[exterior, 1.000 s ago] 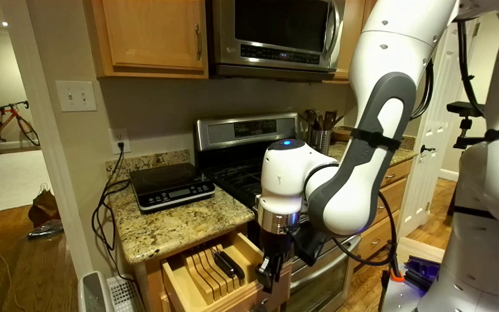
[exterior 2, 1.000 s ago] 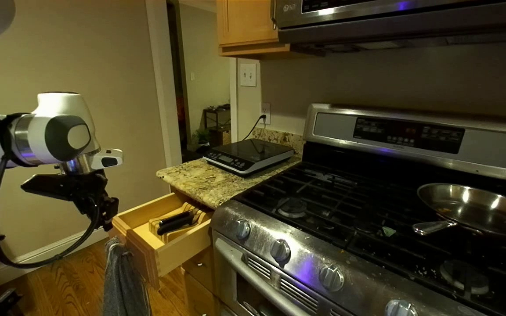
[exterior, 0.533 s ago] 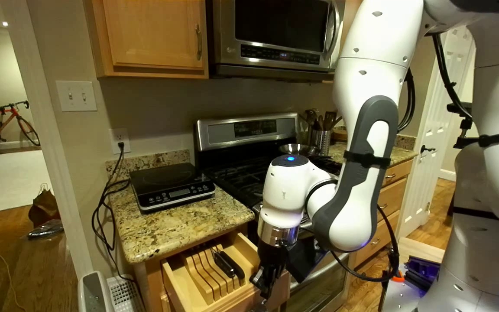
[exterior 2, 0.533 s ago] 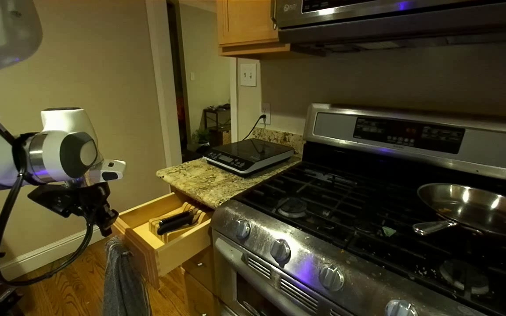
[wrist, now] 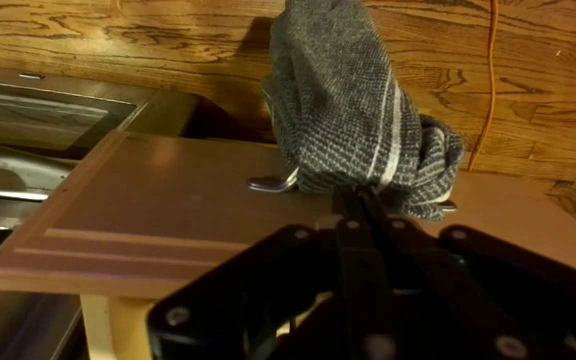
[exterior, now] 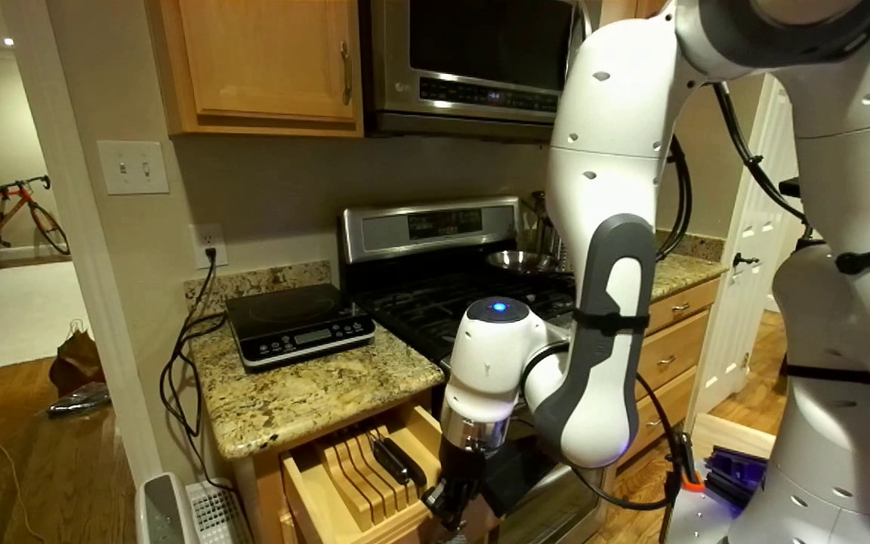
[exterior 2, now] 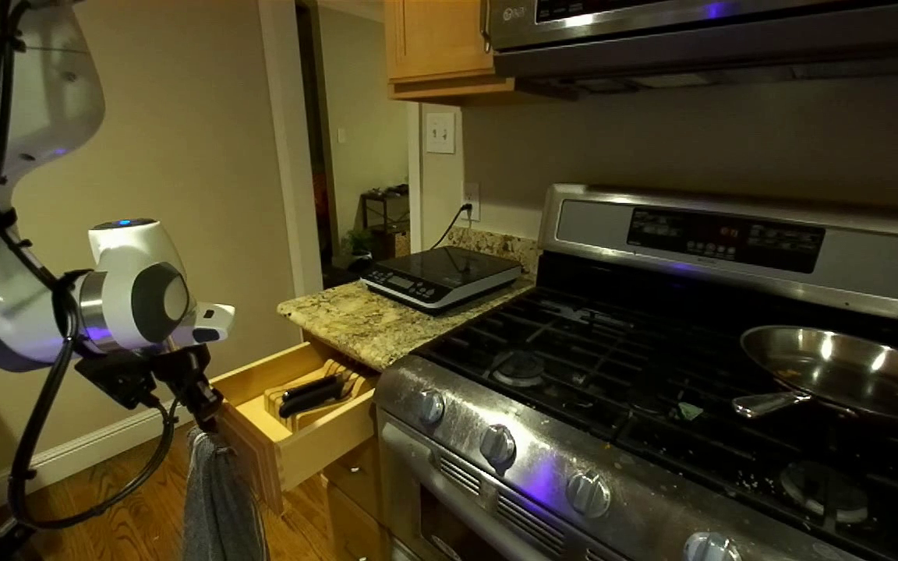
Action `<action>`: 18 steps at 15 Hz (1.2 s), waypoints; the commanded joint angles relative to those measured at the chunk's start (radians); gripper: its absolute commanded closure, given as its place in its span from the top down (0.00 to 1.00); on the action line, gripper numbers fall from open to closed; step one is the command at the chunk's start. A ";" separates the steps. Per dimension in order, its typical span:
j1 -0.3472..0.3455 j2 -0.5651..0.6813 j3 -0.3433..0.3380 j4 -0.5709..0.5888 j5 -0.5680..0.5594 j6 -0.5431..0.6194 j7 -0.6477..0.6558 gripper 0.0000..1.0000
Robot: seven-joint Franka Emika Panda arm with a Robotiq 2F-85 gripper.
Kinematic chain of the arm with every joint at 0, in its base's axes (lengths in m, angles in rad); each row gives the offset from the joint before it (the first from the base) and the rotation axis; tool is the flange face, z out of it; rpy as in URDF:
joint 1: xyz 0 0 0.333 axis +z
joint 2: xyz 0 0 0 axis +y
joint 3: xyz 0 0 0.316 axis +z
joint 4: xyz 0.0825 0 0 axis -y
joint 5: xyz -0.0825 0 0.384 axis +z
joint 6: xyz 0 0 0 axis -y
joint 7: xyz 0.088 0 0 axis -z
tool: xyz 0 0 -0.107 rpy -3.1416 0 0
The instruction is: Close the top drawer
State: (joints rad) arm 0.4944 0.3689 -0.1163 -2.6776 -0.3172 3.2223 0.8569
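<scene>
and we're poised, gripper (wrist: 360, 192) pinched together, likely to push the drawer (exterior 2: 328, 442) jutting past the counter's front edge (exterior: 334, 412).

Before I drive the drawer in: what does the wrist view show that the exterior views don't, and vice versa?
Only the wrist view: both ends of the curved silver metal handle.
Only the exterior views: the speckled granite countertop, the flat black cooktop on it, and the round steel frying pan.
Both: the black two-fingered gripper by the open light-oak top drawer, the steel oven, and the dark-gray towel, which hangs in an exterior view.
</scene>
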 commanded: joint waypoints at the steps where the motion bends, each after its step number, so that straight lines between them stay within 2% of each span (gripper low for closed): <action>1: 0.084 0.088 -0.058 0.025 0.037 0.099 0.040 0.05; 6: 0.321 0.175 -0.250 0.043 0.172 0.271 -0.002 0.06; 7: 0.347 0.193 -0.267 0.046 0.199 0.295 -0.004 0.06; 8: 0.371 0.165 -0.278 0.076 0.228 0.237 -0.010 0.05; 9: 0.339 0.171 -0.212 0.083 0.386 0.240 -0.138 0.05; 13: 0.339 0.186 -0.164 0.151 0.642 0.236 -0.336 0.06; 14: 0.376 0.196 -0.218 0.160 0.574 0.236 -0.270 0.06; 18: 0.358 0.226 -0.219 0.208 0.574 0.236 -0.283 0.05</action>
State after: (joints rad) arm 0.8442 0.5678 -0.3143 -2.4961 0.2643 3.4582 0.5719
